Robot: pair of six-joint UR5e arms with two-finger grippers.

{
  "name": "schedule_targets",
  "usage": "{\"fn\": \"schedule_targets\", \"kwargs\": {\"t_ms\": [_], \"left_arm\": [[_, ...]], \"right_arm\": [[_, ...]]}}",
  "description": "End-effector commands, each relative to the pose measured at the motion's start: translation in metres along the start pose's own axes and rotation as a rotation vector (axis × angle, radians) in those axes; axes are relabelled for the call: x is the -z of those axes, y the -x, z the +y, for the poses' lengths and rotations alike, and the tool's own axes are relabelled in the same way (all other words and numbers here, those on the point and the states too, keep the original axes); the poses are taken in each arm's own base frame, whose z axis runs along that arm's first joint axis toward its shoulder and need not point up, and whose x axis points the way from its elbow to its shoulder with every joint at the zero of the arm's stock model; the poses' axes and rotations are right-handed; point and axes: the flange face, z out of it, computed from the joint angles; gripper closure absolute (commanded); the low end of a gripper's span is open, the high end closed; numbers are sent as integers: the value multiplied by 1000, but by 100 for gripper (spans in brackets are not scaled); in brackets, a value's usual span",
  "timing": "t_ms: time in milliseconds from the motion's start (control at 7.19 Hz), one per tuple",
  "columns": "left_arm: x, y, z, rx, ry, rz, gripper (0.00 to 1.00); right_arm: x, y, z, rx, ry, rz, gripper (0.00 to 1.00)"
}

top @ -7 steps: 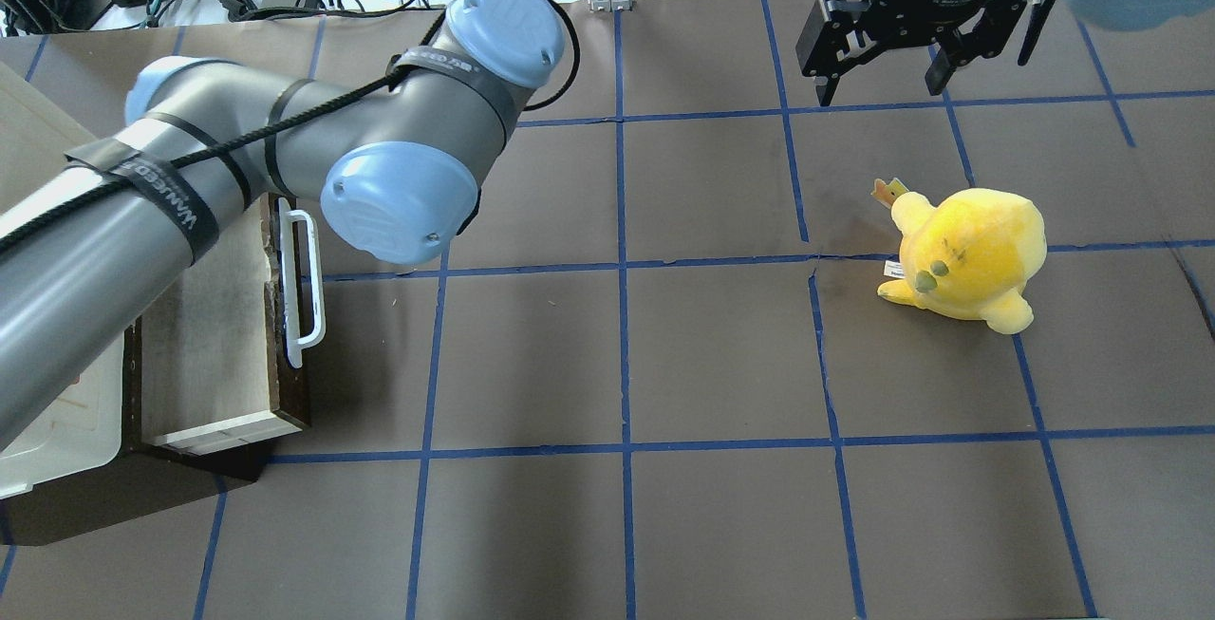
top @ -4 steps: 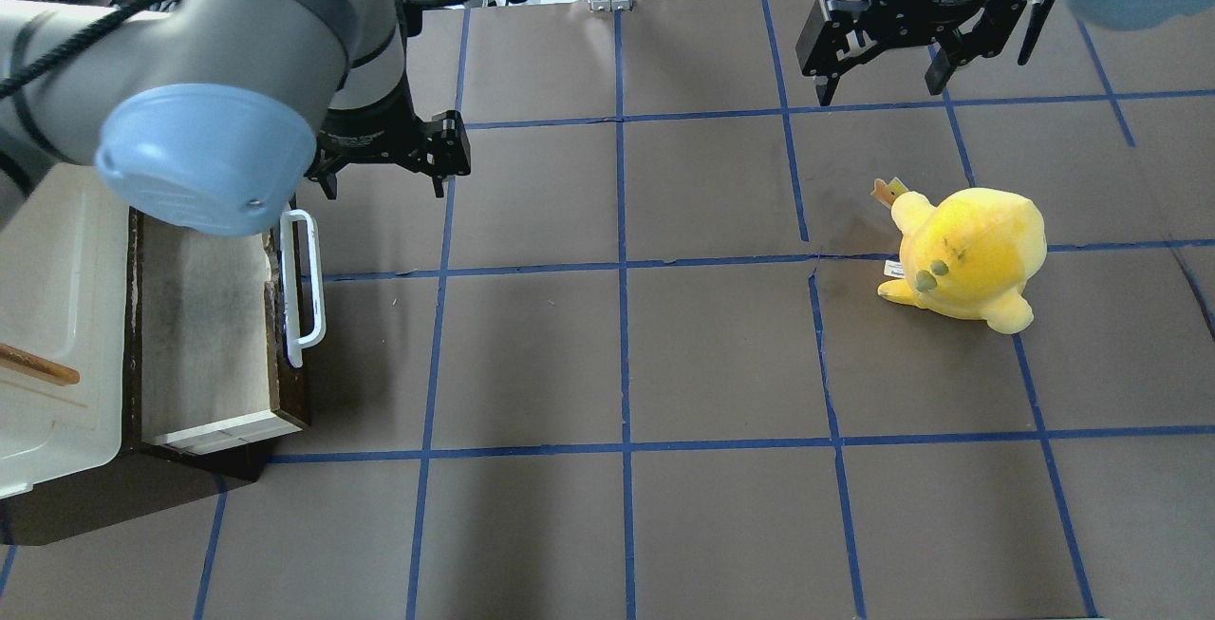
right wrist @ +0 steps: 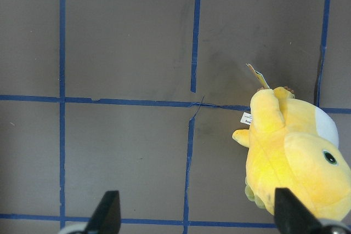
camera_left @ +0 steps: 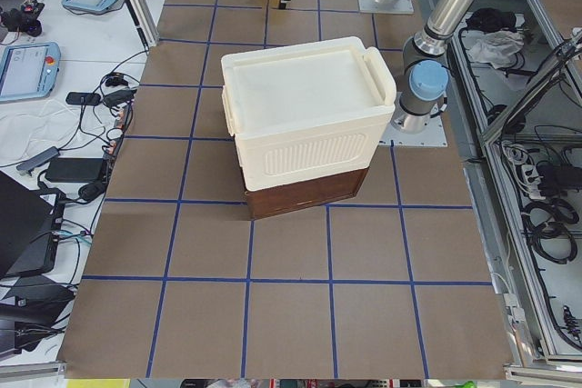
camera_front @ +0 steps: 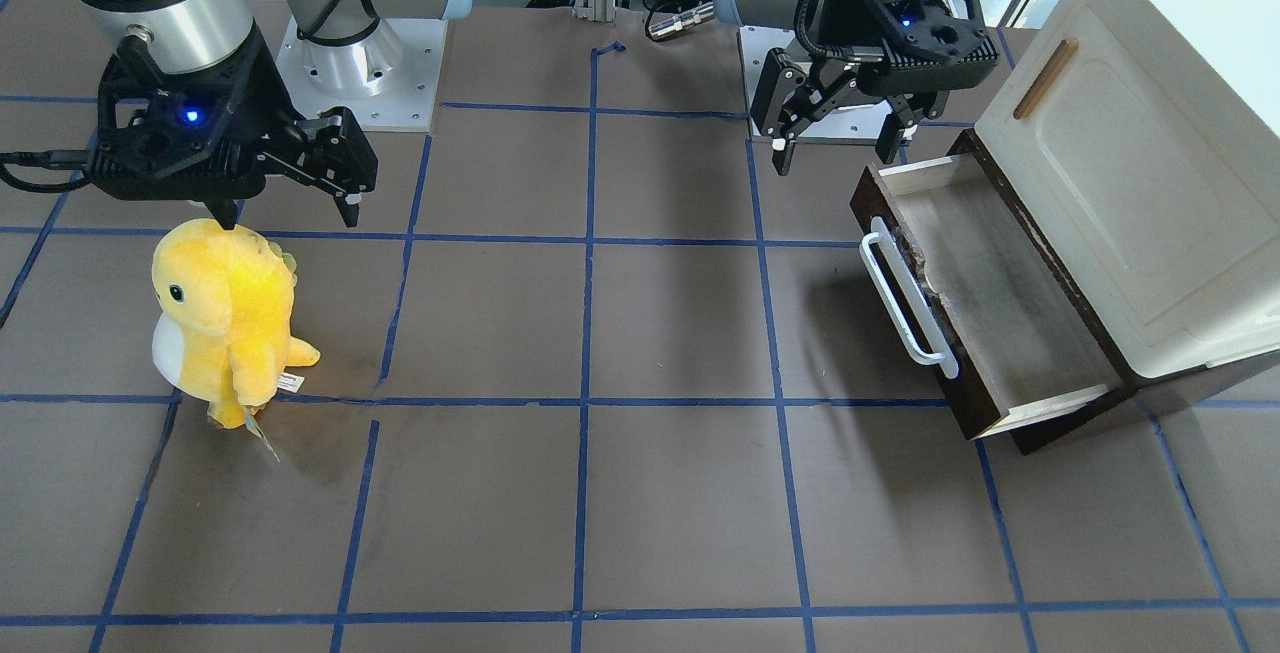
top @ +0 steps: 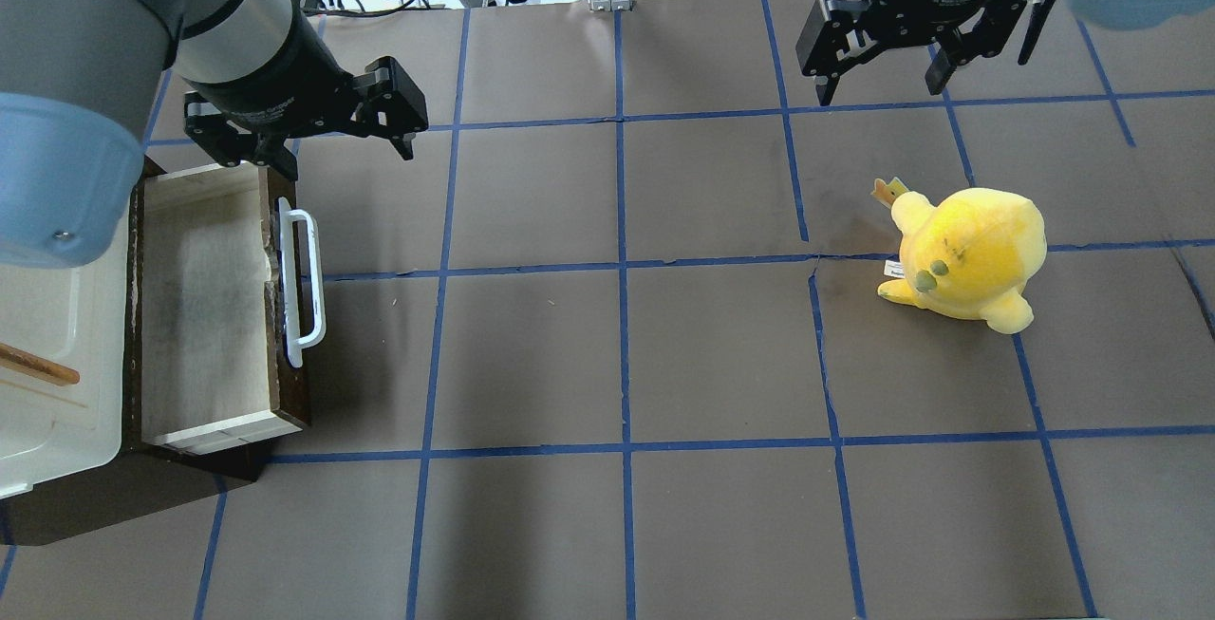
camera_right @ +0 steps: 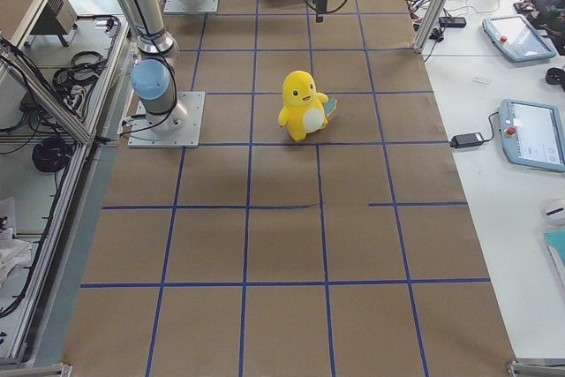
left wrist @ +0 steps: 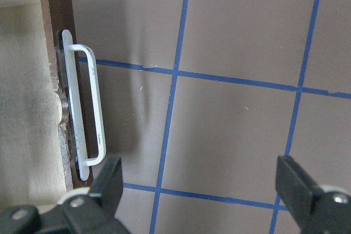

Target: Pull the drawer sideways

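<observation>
The drawer point(top: 204, 307) stands pulled out of the cabinet at the table's left, with a dark brown front, a long white bar handle point(top: 306, 288) and a pale wood inside. It also shows in the front view point(camera_front: 1000, 313) and the left wrist view point(left wrist: 60, 108). My left gripper point(top: 318, 159) is open and empty, hovering by the drawer's far end, apart from the handle point(left wrist: 90, 110). It shows in the front view point(camera_front: 832, 161) too. My right gripper point(top: 878, 93) is open and empty at the far right.
A yellow plush toy point(top: 968, 254) stands on the right half of the table, near my right gripper point(camera_front: 287, 221). The cream-white cabinet point(camera_front: 1120, 193) with a small brown handle sits above the drawer at the table's left end. Blue tape lines grid the brown table.
My left arm has swung back off the drawer, and its open gripper has risen higher. The drawer, the plush and the right gripper have not moved.
</observation>
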Motion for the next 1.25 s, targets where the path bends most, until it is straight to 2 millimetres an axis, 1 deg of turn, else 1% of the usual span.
{"fn": "schedule_targets", "kwargs": {"t_ms": [0,139,557,1113], "left_arm": [[-3,6,-4,0,2,1,0],[-3,6,-2,-86,2,-5,0],[2,8,-5,-258,-9,-9,0],[-3,7,-8,-241,1,5,0]], "right_arm": [[0,0,0,0,0,0,0],[0,0,0,0,0,0,0],[0,0,0,0,0,0,0],[0,0,0,0,0,0,0]]}}
